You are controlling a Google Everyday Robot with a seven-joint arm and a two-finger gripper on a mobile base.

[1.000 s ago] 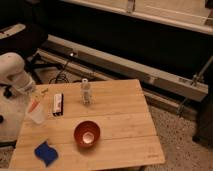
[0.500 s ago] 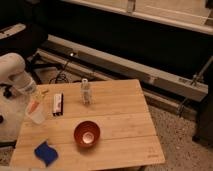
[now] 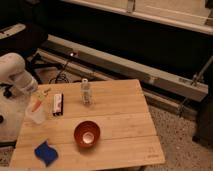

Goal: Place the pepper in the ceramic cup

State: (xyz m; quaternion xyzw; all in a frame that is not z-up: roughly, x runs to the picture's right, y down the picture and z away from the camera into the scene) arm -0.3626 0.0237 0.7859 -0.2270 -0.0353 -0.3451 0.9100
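Your tool (image 3: 40, 96) stood at the left edge of the desk (image 3: 120, 116), just above the ceramic cup (image 3: 36, 116). It hung from the white arm (image 3: 17, 75), which entered from the left and was cut off by the frame edge. Most of the tool was lost against the arm's end and the dark floor, so I could not tell whether it was apart, together or clamped on anything.

The pepper (image 3: 35, 105) showed as a short orange streak, tilted, at the mouth of the cup and directly under your tool. Its lower end ran into the cup's pale outline; whether it was inside the cup or only above the rim could not be made out. A yellowish fleck lay just beyond it, too small to identify.

The cup stood upright near the desk's left edge. Just right of it lay a dark block (image 3: 58, 104) with a pale stripe. Further right stood a clear bottle (image 3: 86, 93), upright. A red bowl (image 3: 87, 134) sat nearer, well apart from the cup. A blue pad (image 3: 46, 153) lay at the near-left corner.
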